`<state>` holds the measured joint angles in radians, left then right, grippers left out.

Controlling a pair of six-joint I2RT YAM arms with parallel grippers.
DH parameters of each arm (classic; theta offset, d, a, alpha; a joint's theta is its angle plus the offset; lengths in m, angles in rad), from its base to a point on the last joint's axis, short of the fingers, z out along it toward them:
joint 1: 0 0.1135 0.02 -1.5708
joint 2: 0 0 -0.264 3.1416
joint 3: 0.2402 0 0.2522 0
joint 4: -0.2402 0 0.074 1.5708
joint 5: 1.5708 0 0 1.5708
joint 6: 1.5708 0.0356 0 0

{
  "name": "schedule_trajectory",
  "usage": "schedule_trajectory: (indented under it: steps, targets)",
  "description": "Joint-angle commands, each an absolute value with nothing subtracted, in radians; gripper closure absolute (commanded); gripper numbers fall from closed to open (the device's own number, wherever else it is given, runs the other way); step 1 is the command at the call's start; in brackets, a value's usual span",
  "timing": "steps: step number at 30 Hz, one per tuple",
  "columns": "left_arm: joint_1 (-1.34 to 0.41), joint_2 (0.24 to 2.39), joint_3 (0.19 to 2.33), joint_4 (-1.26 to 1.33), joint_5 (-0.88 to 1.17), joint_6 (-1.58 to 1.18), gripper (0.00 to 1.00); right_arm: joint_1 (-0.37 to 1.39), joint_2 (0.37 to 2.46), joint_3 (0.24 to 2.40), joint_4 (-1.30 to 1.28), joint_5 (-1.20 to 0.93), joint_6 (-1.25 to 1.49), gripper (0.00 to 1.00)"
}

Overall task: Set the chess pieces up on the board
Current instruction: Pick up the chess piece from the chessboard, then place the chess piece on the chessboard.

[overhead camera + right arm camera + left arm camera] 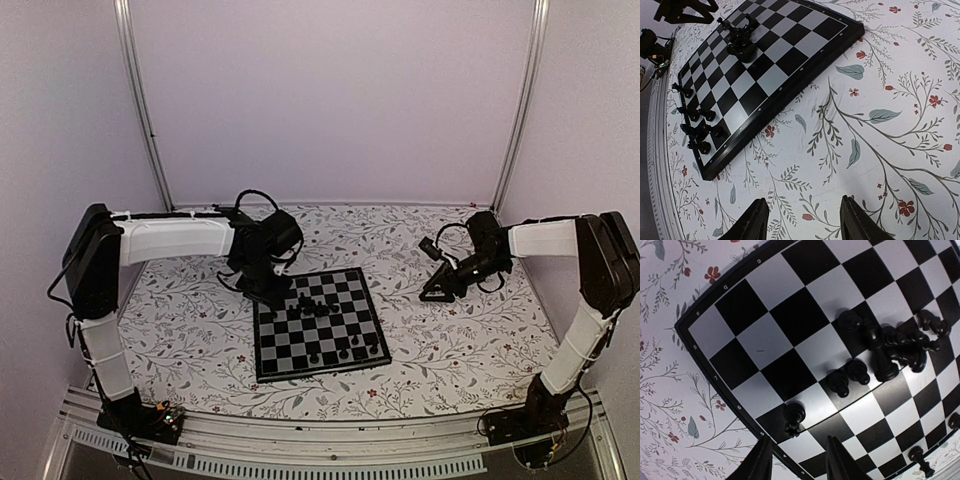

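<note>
- The left gripper [799, 447] is seen with its jaws parted and nothing between them; no piece is held.
- A single piece [794, 418] stands upright just ahead of the fingertips, on a square close to the board's edge; it is judged to be the piece being dealt with.
- Two pawns [847, 377] stand side by side beyond it; next to them the heap [895, 347] of chess pieces is found, packed together and touching, several tipped over.
- The board [290, 345] lies flat on the floral table cover [440, 350], at mid-table; a few pieces are lined up along its near edge [345, 352].
- Step in hand: pieces are being moved from the heap to their home squares; the set-up is judged far from complete.
- Next move: the jaws are to be centred over one piece, lowered, and closed on its narrow body; care is called for, since neighbouring pieces may be knocked.
- The left arm is reached forward and inward; its wrist is bent down over the board's far-left corner.
- The right gripper [805, 202] is likewise parted and empty; it is held low above the cover, well apart from the board on its right side.
</note>
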<state>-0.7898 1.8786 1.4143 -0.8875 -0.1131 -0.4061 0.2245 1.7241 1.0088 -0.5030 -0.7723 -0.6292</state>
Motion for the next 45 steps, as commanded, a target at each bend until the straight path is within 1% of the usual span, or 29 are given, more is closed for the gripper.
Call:
schedule_trajectory:
  steps: [1,7,9,12,14,21,26,31,37,41,45]
  targets:
    - [-0.763,1.934,1.419,-0.856,-0.082,-0.379,0.64,0.229,1.745,1.035,-0.516,-0.772,-0.645,0.48]
    - [-0.756,1.969,1.431,-0.859,-0.087,-0.373,0.7,0.229,1.749,1.035,-0.517,-0.769,-0.646,0.47]
    - [-0.756,1.977,1.433,-0.862,-0.091,-0.372,0.76,0.23,1.751,1.037,-0.518,-0.77,-0.646,0.47]
    - [-0.757,1.969,1.434,-0.879,-0.093,-0.38,0.87,0.23,1.753,1.038,-0.521,-0.772,-0.647,0.47]
    - [-0.76,1.946,1.427,-0.891,-0.093,-0.389,0.91,0.229,1.755,1.037,-0.521,-0.773,-0.647,0.47]
    - [-0.825,1.804,1.391,-1.015,-0.142,-0.472,0.91,0.229,1.765,1.047,-0.529,-0.785,-0.649,0.47]
    - [-0.9,1.718,1.343,-1.051,-0.093,-0.537,0.91,0.237,1.769,1.052,-0.537,-0.794,-0.65,0.46]
    - [-0.989,1.683,1.284,-1.031,-0.046,-0.58,0.91,0.257,1.754,1.053,-0.534,-0.782,-0.647,0.46]
    - [-1.075,1.691,1.214,-0.999,-0.028,-0.628,0.92,0.267,1.752,1.054,-0.535,-0.768,-0.644,0.45]
    - [-1.098,1.692,1.182,-0.962,-0.014,-0.64,0.91,0.269,1.737,1.061,-0.528,-0.685,-0.644,0.44]
    - [-1.1,1.708,1.174,-0.937,-0.024,-0.625,0.92,0.269,1.666,1.035,-0.466,-0.558,-0.622,0.41]
